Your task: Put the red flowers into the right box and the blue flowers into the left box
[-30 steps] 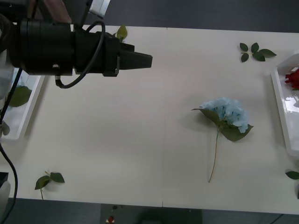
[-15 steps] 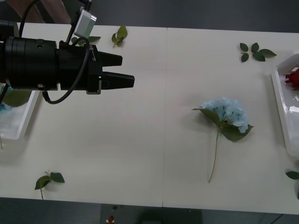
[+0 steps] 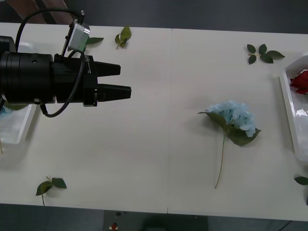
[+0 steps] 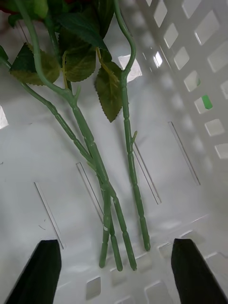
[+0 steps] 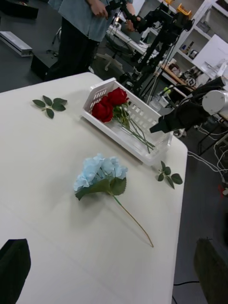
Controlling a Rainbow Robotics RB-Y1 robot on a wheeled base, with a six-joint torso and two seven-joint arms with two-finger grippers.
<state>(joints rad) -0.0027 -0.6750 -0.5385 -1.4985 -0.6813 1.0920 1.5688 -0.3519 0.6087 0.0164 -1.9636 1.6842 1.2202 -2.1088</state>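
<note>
At the far left edge of the table [image 3: 144,144] sits the left box [image 3: 19,130], partly hidden behind the left arm. The left gripper [image 3: 122,82] hangs above the left half of the table, its two black fingers spread with a gap between them, holding nothing. A small leaf sprig [image 3: 50,185] lies near the front left edge, another [image 3: 123,36] at the far edge. Right of centre one blue flower [image 3: 236,118] lies flat, head far, stem pointing near. Farther right a leaf sprig [image 3: 263,53] lies on the table. At the right edge the right box [image 3: 291,115] holds red flowers [image 3: 301,81]; above their stems [image 4: 102,180] the right gripper [image 4: 114,270] hovers with fingers wide apart.
</note>
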